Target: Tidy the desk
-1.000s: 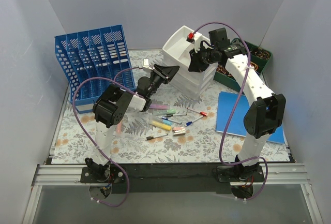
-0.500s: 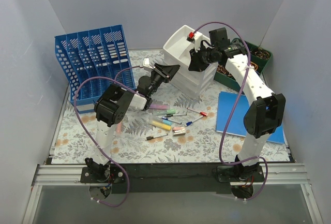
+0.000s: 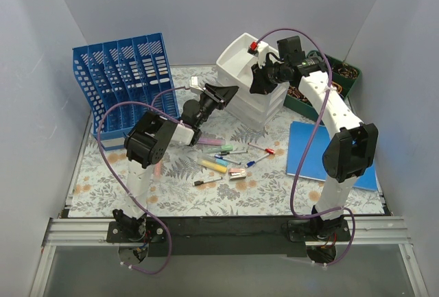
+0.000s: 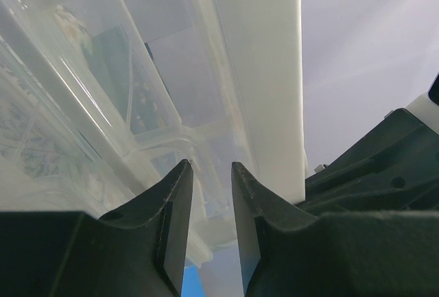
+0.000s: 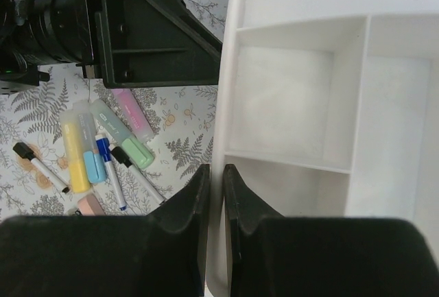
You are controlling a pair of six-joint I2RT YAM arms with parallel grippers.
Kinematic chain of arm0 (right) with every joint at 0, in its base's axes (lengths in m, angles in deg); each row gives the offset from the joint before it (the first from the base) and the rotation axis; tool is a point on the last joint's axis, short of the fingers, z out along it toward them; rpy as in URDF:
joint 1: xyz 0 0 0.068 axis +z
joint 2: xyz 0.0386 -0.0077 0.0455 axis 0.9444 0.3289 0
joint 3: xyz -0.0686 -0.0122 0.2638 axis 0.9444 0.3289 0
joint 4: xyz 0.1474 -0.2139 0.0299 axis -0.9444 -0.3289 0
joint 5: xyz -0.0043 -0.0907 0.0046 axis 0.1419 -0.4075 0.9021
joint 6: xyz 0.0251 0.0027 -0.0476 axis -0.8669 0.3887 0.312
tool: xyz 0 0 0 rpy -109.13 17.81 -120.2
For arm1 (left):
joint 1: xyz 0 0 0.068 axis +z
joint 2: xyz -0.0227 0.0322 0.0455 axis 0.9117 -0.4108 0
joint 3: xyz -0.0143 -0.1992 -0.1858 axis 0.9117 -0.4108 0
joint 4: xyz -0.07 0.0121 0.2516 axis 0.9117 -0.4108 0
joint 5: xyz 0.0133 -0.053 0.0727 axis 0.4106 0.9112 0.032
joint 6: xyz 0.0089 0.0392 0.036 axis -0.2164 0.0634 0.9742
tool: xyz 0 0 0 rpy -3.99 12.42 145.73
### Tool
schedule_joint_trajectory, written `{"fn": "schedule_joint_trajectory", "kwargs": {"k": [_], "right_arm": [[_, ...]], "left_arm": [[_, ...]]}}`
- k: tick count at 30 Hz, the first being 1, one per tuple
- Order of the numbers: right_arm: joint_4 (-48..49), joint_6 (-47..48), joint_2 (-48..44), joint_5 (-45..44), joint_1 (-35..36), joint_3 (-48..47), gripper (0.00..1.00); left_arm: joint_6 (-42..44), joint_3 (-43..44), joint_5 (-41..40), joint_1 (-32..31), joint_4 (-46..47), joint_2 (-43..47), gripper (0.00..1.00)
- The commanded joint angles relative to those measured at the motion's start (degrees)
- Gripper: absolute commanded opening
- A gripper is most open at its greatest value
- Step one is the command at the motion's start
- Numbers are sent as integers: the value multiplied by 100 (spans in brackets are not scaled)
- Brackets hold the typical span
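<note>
Glossy white plastic drawer unit (image 3: 255,105), clear drawer fronts (image 4: 137,91); desk (image 3: 178,194) covering perhaps matt cloth.

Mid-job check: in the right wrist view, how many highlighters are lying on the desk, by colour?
Pink highlighter: 1
Green highlighter: 1
Yellow highlighter: 1
Blue highlighter: 1
Total: 4

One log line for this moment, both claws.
left claw: nearly closed at drawer unit, grip unclear | right claw: shut on white tray rim | markers: loose on desk
</note>
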Motion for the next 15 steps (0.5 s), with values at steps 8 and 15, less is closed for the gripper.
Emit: {"fn": "schedule_joint_trajectory", "kwargs": {"k": [8, 15], "right_arm": [[-348, -268, 501, 275, -224, 100, 1], [-339, -277, 518, 267, -241, 82, 1]], "left_arm": [[-1141, -224, 94, 18, 3034, 1002, 27], [-1106, -461, 138, 53, 3034, 1248, 28]]}}
